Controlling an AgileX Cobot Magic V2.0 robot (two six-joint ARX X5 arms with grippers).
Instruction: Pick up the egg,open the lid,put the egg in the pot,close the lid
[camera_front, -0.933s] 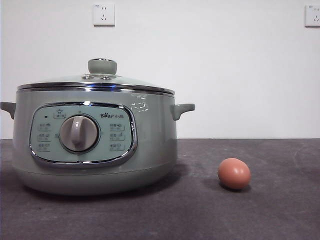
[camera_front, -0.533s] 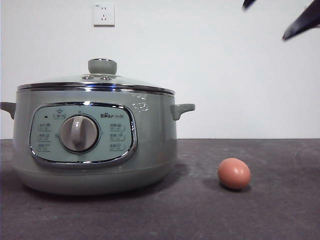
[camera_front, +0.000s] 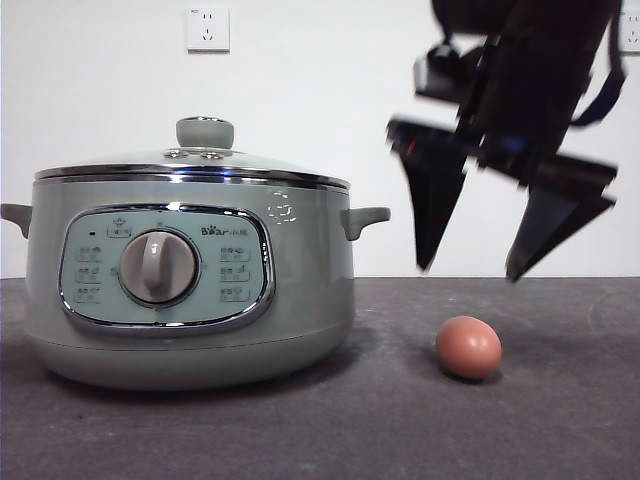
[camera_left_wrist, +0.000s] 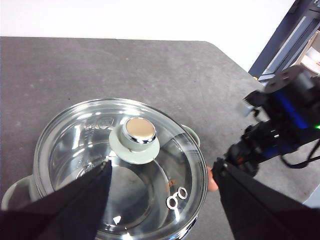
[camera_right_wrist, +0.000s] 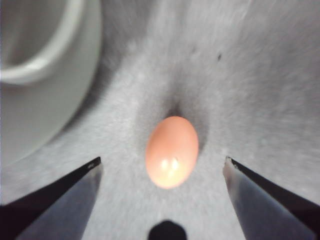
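Note:
The pale green pot stands on the left of the table with the glass lid shut on it, its green knob on top. The brown-orange egg lies on the table to the pot's right. My right gripper hangs open just above the egg, one jaw to each side of it and apart from it. In the right wrist view the egg lies between the open gripper. My left gripper is open and empty above the lid and knob.
The dark grey table stretches in front of a white wall with a socket. The pot's side handle sticks out towards the egg. In the left wrist view the right arm is beside the pot, near the table's rounded corner.
The right arm has come down from the top right corner and now hangs with open jaws right above the egg. The pot, lid and egg have not moved.

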